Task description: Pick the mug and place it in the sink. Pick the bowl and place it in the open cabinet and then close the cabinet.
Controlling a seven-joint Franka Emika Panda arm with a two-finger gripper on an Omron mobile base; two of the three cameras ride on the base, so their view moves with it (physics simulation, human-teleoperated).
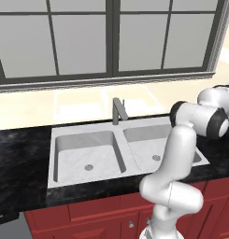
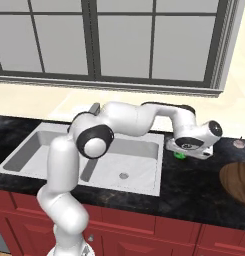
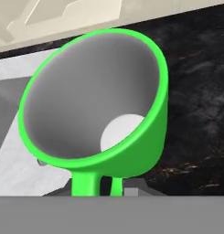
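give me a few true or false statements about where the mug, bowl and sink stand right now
1. The mug is bright green with a pale inside. True.
2. The mug lies at the bottom of a sink basin. False: in the right base view a bit of green shows under the gripper on the dark counter, just right of the sink.
3. The bowl sits on the counter to the right of the sink. True.
4. Both sink basins hold dishes. False: both basins show only their drains.
5. The faucet stands behind the sink, between the two basins. True.
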